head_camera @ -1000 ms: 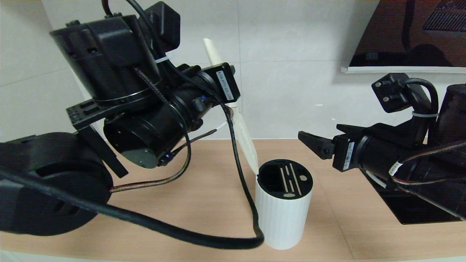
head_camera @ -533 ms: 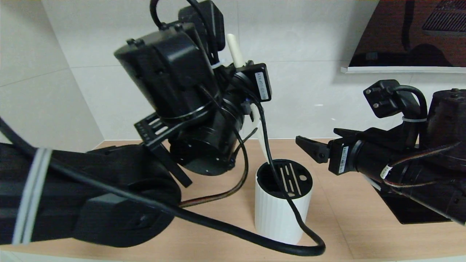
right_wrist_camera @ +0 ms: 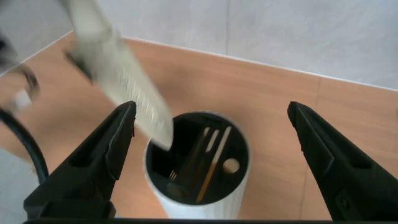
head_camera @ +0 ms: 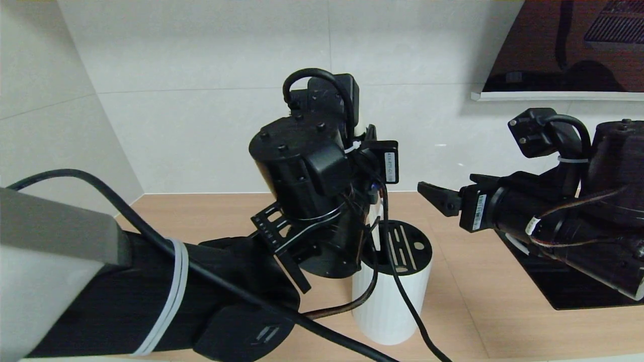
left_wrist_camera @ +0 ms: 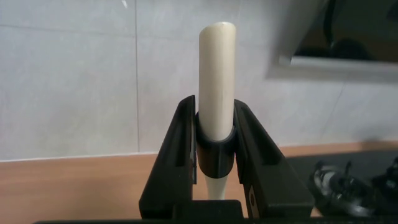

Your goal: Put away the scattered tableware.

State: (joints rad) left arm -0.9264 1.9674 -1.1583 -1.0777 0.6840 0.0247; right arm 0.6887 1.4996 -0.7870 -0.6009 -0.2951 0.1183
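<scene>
Because the cream utensil has to go blade-first into the white holder, I have the left gripper just above the holder. Its fingers are clamped on the handle, whose rounded end sticks out past them. From the right wrist view the blade slants down, with its tip at the mouth of the holder's large opening, beside the narrow slots and round hole. I cannot tell whether it touches the rim. The right gripper hovers to the right of the holder, fingers spread wide and holding nothing, which I judge to be a standby to steady it. I would lower straight next, since a slanted blade could catch the rim and tip the holder.
</scene>
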